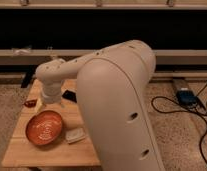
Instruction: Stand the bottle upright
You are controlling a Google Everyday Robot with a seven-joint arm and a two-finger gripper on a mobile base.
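Pincer (45,104) half hidden below bulky arm (117,100), jaws spread, over table (17,150), beside orange bowl (44,127), bottle indiscernible

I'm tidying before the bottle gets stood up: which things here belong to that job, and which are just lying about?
Job: gripper, open, above the wooden table's back left; the bottle, not visible, perhaps behind the arm.

Lying about: orange bowl, pale flat block, black object, small red item, blue box with cables on the floor.
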